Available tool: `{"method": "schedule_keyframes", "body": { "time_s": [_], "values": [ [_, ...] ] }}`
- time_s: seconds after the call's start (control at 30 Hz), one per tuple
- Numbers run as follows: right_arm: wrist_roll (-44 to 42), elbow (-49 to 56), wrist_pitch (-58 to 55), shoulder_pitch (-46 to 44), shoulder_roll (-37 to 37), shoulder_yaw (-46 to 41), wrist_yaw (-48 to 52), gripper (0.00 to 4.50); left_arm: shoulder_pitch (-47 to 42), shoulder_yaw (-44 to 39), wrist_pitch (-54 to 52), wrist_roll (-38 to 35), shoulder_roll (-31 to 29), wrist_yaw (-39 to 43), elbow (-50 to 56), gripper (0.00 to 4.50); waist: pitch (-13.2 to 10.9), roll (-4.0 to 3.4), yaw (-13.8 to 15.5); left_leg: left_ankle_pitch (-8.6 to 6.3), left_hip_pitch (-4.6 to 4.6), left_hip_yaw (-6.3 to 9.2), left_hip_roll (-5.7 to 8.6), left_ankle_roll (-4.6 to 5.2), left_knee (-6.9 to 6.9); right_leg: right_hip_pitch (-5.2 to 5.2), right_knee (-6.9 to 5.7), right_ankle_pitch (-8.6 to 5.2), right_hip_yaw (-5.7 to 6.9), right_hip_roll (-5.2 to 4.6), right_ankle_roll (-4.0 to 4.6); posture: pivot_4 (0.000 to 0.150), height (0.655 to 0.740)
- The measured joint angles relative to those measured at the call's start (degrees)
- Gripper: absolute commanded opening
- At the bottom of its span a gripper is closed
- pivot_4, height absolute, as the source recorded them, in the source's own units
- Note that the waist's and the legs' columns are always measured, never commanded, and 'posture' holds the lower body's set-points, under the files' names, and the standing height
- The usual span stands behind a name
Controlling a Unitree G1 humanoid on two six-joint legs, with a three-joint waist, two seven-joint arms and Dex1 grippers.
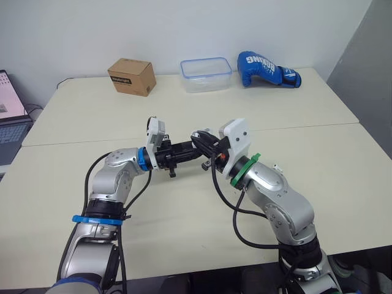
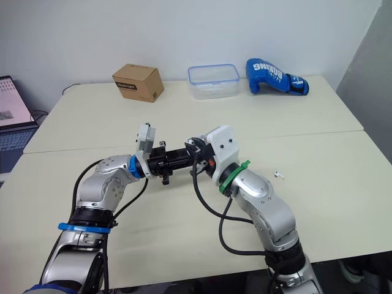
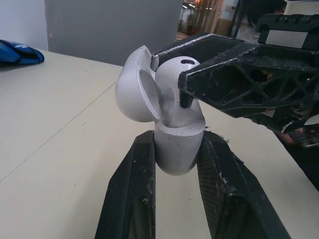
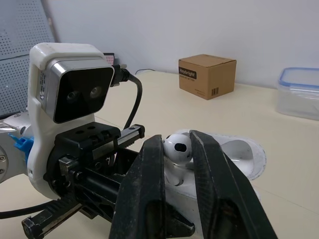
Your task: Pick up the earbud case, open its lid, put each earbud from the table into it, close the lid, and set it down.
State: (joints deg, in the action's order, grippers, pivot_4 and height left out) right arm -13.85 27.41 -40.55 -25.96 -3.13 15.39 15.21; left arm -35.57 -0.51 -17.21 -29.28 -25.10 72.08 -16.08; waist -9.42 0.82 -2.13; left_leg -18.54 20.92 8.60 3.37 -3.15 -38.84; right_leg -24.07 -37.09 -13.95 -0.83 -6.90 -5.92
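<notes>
My left claw (image 3: 178, 138) pinches the open earbud case (image 3: 177, 155); my right claw (image 4: 177, 142), at its three o'clock, pinches an earbud (image 3: 170, 74) with its stem aimed into the socket.

white earbud case (image 3: 178, 147), white earbud (image 4: 177, 148), black fingers (image 3: 128, 199)

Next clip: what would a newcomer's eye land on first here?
The grippers meet mid-table: the left gripper clamps the white earbud case, lid open, while the right gripper pinches an earbud with its stem in the case. A second earbud lies on the table to the right; a blue boxing glove sits at the far edge.
</notes>
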Motion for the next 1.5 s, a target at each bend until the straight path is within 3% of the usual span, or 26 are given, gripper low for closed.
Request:
{"method": "schedule_keyframes", "body": {
  "time_s": [0.37, 0.6, 0.8, 0.93, 1.1, 1.3, 1.5],
  "values": [
    [1.0, 1.6, -1.5, -0.3, -1.2, 1.6, -0.5, 4.22, 0.0, -0.1, 0.0, 0.1, 0.2, -0.6, 0.0, 0.81, 0.0, 0.0, 0.0, 0.0, 0.0, -0.01, 0.0, 0.0, 0.0, 0.0, 0.0, 0.0, 0.0, 0.0, 0.0, 0.15, 0.7307],
    [0.7, 1.8, 0.3, -0.2, -3.7, 0.7, 1.3, 4.22, 0.0, -1.2, 0.1, 0.0, 0.1, -0.1, 0.8, 0.81, 0.0, 0.0, 0.0, 0.0, 0.0, -0.01, 0.0, 0.0, 0.0, 0.0, 0.01, 0.0, 0.0, 0.0, 0.0, 0.15, 0.7307],
    [-14.5, 8.1, -5.3, -1.1, -8.9, -9.1, 10.5, 4.22, 0.0, -1.6, 0.4, -0.9, -0.3, 1.4, 2.5, 0.81, 0.0, 0.0, 0.1, 0.0, 0.02, 0.02, 0.0, 0.0, 0.0, 0.03, 0.05, 0.0, 0.01, 0.0, 0.0, 0.15, 0.7307],
    [-25.1, 10.6, -10.4, -5.0, -18.9, -16.4, 17.5, 4.22, 0.6, -1.6, 0.5, -1.1, -0.6, 2.7, 2.5, 0.81, 0.0, 0.0, 0.2, -0.01, 0.01, 0.03, 0.0, 0.02, 0.0, 0.07, 0.05, 0.0, 0.04, 0.0, 0.0, 0.15, 0.7307],
    [-32.3, 4.7, -15.9, -9.9, -36.0, -22.5, 27.0, 4.22, 1.8, -1.7, 0.9, -1.2, -0.9, 3.9, 2.6, 0.81, 0.0, 0.02, 0.3, -0.02, 0.01, -0.03, -0.01, 0.04, 0.01, 0.1, 0.1, 0.0, 0.06, 0.0, 0.0, 0.15, 0.7307],
    [-22.9, -8.3, -12.5, -12.1, -51.8, -13.3, 37.8, 4.22, 4.1, -2.3, 1.5, -2.2, -0.9, 4.5, 4.2, 0.81, 0.0, 0.03, 0.2, -0.02, 0.01, -0.15, -0.02, 0.05, 0.0, 0.08, 0.09, 0.0, 0.0, -0.01, -0.01, 0.15, 0.7307],
    [-6.7, -21.8, -2.8, -15.4, -55.7, 0.1, 44.4, 4.22, 7.2, -2.8, 1.2, -3.6, -1.7, 4.9, 8.1, 0.81, 0.0, 0.04, 0.2, -0.02, 0.03, -0.22, -0.03, 0.04, 0.01, 0.02, 0.11, -0.01, -0.04, -0.03, -0.01, 0.15, 0.7307]
  ]
}}
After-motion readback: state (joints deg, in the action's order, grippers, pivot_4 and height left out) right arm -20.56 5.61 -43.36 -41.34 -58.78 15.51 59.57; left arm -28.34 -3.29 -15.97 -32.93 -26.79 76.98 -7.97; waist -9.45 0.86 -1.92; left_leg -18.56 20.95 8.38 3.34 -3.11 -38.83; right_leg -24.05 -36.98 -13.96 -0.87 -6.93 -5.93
